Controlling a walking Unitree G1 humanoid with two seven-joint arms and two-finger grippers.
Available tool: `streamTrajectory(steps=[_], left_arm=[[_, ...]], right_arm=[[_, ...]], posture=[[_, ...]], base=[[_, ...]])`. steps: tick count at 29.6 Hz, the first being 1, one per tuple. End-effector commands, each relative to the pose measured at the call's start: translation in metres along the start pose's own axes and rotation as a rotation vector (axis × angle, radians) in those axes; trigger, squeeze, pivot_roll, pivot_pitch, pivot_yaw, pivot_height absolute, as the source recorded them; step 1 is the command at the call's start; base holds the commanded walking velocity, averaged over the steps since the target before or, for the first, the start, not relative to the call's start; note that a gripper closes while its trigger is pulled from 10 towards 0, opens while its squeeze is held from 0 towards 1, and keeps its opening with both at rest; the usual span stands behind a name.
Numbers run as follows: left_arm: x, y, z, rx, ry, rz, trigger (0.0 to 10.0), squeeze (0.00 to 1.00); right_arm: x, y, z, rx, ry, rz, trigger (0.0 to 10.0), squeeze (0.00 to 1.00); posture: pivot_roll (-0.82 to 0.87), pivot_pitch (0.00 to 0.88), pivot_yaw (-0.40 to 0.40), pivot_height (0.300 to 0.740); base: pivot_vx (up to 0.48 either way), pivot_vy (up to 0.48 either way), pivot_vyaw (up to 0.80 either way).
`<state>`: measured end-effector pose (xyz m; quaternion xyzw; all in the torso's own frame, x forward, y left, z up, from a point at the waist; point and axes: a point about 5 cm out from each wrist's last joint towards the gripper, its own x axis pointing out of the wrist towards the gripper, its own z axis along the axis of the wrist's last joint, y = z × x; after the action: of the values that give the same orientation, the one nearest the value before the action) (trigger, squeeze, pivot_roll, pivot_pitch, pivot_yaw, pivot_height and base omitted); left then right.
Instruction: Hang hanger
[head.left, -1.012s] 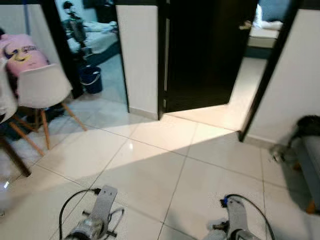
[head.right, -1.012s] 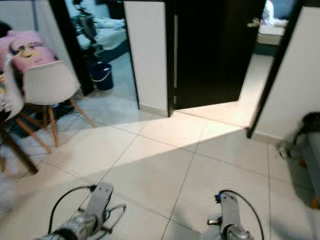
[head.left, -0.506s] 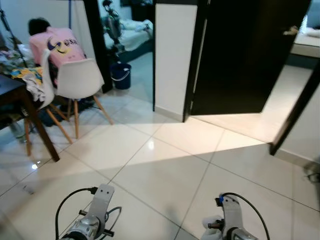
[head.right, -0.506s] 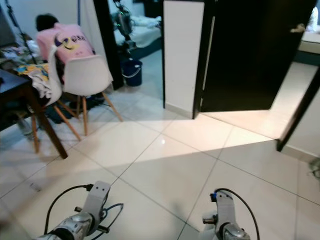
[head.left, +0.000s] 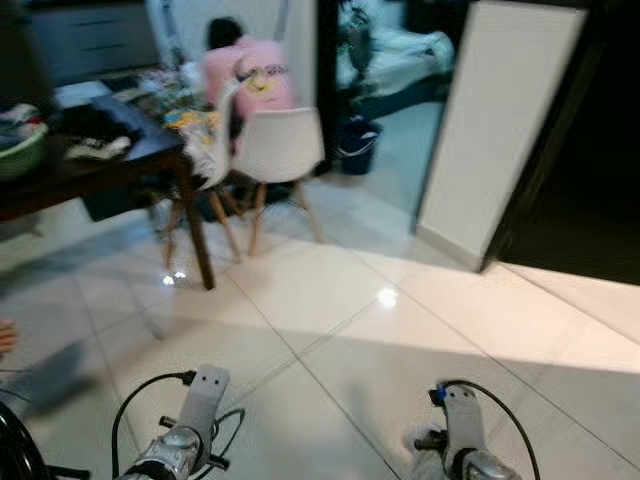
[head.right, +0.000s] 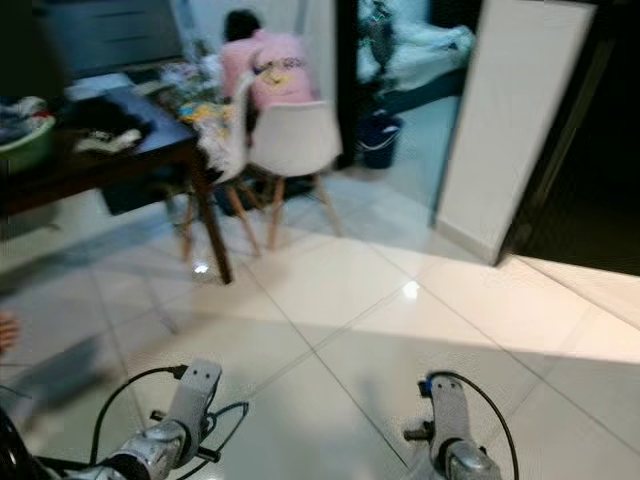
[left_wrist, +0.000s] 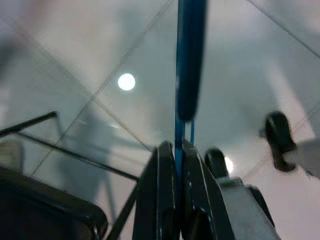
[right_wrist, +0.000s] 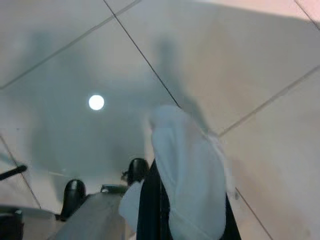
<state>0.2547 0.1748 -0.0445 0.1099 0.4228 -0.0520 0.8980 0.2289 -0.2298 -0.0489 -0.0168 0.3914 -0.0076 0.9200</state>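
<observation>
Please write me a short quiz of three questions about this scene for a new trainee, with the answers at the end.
1. True or false: the left hand is shut on a thin blue hanger.
2. What does the right hand hold? A: a white cloth. B: a red cup. C: nothing.
3. Fill in the missing word: the white chair stands at the dark ____, ahead of the robot and to its left.

Key:
1. True. The two black fingers press together on the hanger's thin blue bar.
2. A. The cloth is bunched over the fingers.
3. table
</observation>
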Motion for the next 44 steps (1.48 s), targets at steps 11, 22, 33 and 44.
streamTrajectory(steps=[11, 22, 33, 44], left_arm=[[0.0, 0.0, 0.002, -0.123, -0.071, 0.033, 10.0, 0.0], [-0.012, 0.052, 0.081, -0.177, -0.358, 0.085, 10.0, 0.0], [-0.028, 0.048, 0.137, -0.075, -0.603, 0.014, 10.0, 0.0], [-0.041, 0.032, 0.169, -0.03, -0.734, -0.054, 10.0, 0.0]], right_arm=[[0.0, -0.001, 0.007, -0.035, -0.06, 0.017, 10.0, 0.0], [-0.003, -0.002, 0.019, -0.052, -0.192, 0.007, 10.0, 0.0], [-0.011, 0.004, 0.15, -0.149, -0.603, 0.092, 10.0, 0.0], [-0.034, 0.014, 0.212, -0.277, -0.808, 0.147, 10.0, 0.0]], posture=[[0.02, 0.037, -0.036, 0.74], [0.03, 0.046, -0.034, 0.74], [0.03, 0.047, -0.033, 0.74], [0.03, 0.045, -0.028, 0.74]], base=[[0.316, 0.0, 0.23], [0.315, 0.0, 0.57], [0.316, 0.0, 0.0], [0.369, 0.0, 0.0]])
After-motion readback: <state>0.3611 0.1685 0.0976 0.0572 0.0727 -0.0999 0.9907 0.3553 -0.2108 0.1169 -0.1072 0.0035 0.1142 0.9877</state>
